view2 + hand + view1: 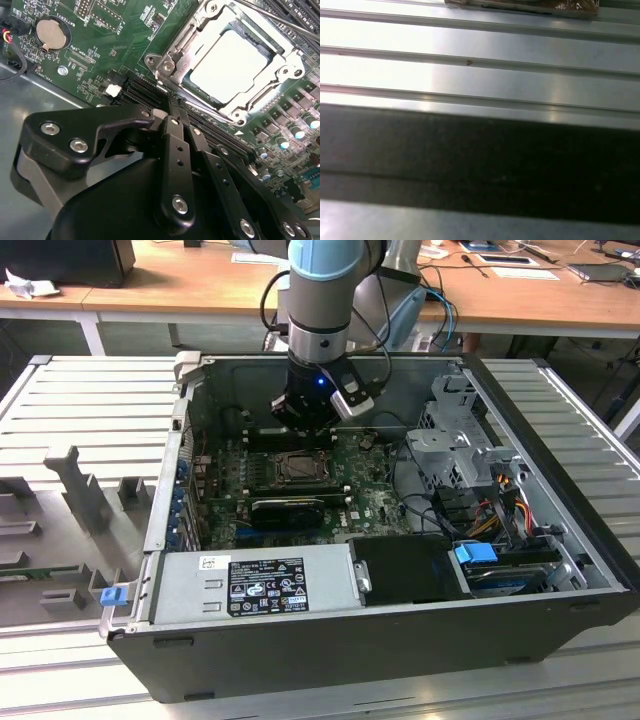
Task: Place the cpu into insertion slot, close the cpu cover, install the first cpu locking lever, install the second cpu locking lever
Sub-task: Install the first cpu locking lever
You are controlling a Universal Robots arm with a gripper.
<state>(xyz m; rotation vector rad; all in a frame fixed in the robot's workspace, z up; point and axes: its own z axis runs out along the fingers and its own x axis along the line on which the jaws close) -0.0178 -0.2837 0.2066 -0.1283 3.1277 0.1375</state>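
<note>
The cpu [227, 60], a pale silvery square, lies in the insertion slot [298, 468] on the green board inside the open computer case. The cpu cover [187, 47], a silver frame plate, lies flat around the chip. A thin metal lever rod [280, 19] runs along the socket's far side. My gripper [174, 104] has its black fingers [176, 145] pressed together with nothing between them, tips just beside a corner of the socket over the long black slots [145, 90]. In the exterior view my gripper [305, 430] hangs just behind the socket.
A grey power supply [265, 585] fills the case's front. A drive cage [460, 445] with cables stands at the exterior view's right. A long black card [290, 508] lies in front of the socket. A coin battery [51, 34] sits on the board. The first wrist view faces ribbed metal [480, 75].
</note>
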